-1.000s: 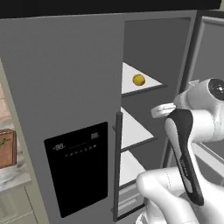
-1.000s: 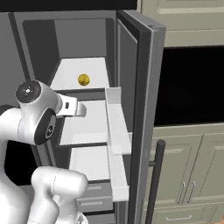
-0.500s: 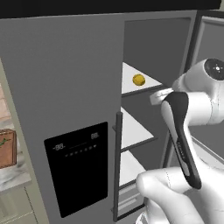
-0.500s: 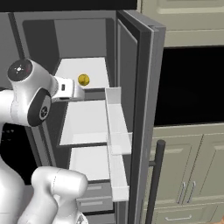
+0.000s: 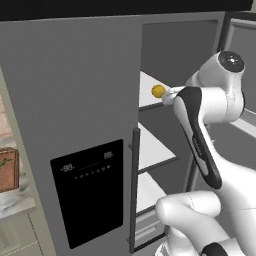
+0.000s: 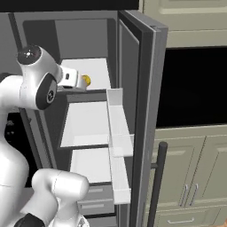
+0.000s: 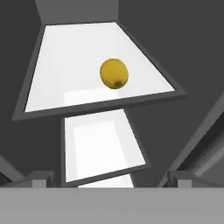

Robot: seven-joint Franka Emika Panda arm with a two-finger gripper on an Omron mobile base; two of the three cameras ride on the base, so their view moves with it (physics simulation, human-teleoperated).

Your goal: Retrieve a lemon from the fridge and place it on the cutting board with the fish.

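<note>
Above, we see the arm raised and bent at the elbow, its wrist reaching into the open fridge with the claw level with the top shelf, fingers spread apart and empty. Just beyond the claw, between its tips and a little ahead, the lemon rests on that white shelf: small, round, smooth and plain yellow.

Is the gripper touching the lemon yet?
Apart. In the hand view the lemon lies on the shelf, well beyond the fingertips.
</note>
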